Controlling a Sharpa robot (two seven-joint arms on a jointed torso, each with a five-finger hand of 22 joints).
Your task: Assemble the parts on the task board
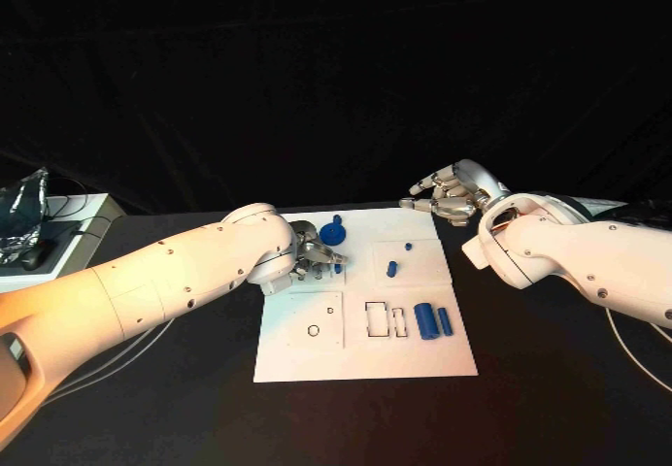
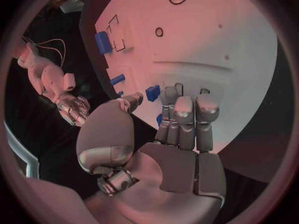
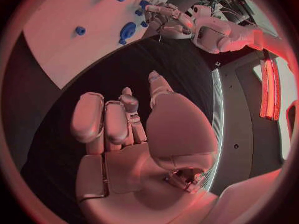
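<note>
The left robot hand [image 1: 311, 258] hovers fingers-down over the flat white plastic task board [image 1: 367, 364] on the black counter [image 1: 560, 388], fingertips beside a small blue block [image 2: 152, 92]; whether it pinches anything I cannot tell. The right robot hand [image 1: 451, 197] hovers off the board, loosely spread, holding nothing. The small blue plastic parts look light, rigid and slick: the paired cylinders [image 1: 434, 321] probably want a pinch across their middles.

Parts [image 1: 427, 321] on task board [image 1: 364, 359]
</note>
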